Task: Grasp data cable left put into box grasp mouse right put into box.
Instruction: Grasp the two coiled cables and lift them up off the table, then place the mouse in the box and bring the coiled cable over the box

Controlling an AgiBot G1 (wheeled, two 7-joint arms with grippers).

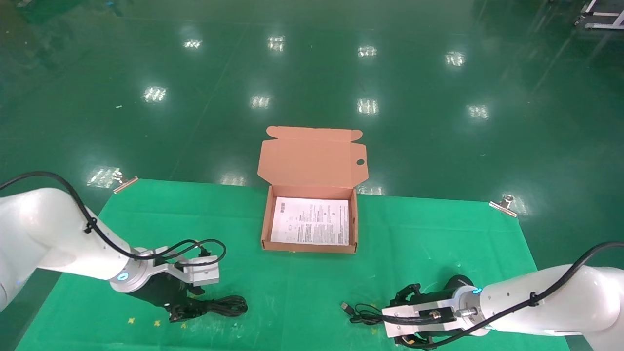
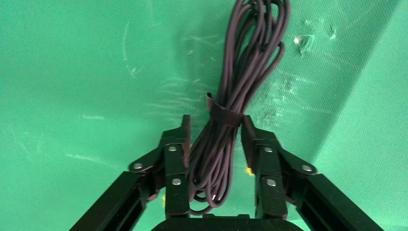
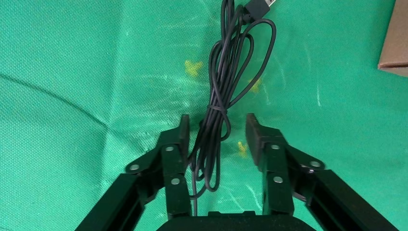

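An open orange box sits at the far middle of a green-covered worktop, with a printed sheet inside. At near left, the left claw is down at the worktop, fingers apart on either side of the bundled data cable. At near right, the right claw straddles the mouse cord, fingers apart; the mouse itself is hidden.
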